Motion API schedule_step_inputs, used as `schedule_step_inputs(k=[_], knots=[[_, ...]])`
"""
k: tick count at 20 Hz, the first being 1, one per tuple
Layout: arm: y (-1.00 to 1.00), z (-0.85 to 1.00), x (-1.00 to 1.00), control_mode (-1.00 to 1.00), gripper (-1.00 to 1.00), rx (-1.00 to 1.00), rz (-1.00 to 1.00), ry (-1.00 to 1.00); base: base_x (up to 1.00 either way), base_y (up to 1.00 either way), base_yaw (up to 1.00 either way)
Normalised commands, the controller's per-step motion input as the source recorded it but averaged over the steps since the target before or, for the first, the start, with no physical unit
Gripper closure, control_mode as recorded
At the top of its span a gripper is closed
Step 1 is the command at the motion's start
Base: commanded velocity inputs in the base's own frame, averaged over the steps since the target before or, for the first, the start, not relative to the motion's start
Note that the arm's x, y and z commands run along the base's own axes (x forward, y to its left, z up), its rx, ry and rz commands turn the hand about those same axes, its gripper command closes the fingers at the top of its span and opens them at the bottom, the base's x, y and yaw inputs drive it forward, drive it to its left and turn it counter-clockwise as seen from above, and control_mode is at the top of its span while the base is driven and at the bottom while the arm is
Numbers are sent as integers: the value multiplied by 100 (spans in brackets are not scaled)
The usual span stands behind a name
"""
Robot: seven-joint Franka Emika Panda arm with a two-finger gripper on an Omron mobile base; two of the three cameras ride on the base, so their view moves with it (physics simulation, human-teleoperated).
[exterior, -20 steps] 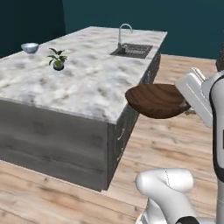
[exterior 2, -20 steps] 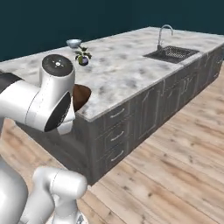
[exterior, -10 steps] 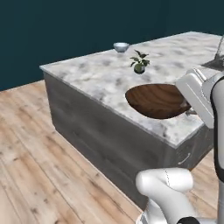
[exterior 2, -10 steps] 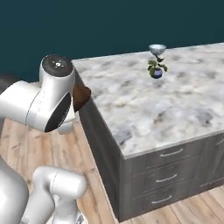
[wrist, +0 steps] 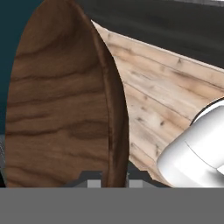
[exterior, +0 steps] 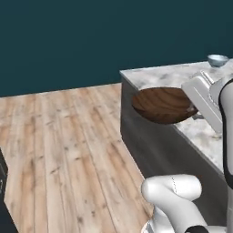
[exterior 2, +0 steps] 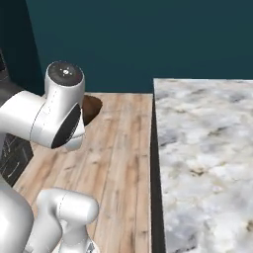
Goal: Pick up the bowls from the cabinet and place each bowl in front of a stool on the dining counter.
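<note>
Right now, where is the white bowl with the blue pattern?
In the left base view, the white bowl stands far back on the dining counter, near the picture's right edge, beyond the wooden bowl held above the counter's corner.

arm [exterior 2: 44, 118]: white glossy shell, fat rounded links, Franka Panda type
joint cap [exterior 2: 65, 70]: flat dark grey disc on top of white cylinder, tiny light marks on it, too small to read
joint face [exterior 2: 67, 127]: dark grey oval panel set into side of white link
base link [exterior: 175, 191]: smooth white elbow-shaped tube, thin seam line across it
hand housing [exterior: 205, 101]: pale grey-white boxy block w/ darker grey edges
lower base [exterior: 195, 229]: dark ring under white shell
</note>
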Motion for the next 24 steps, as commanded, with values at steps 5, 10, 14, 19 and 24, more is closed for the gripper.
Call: schedule_step_inputs(k=[5,10,14,19,24], knots=[[0,0,0,100,100,0,0,0,100,5,19],[0,0,0,100,100,0,0,0,100,20,-2],[0,0,0,100,100,0,0,0,100,55,-11],[0,0,0,100,100,0,0,0,100,59,-19],[0,0,0,100,100,0,0,0,100,69,-32]])
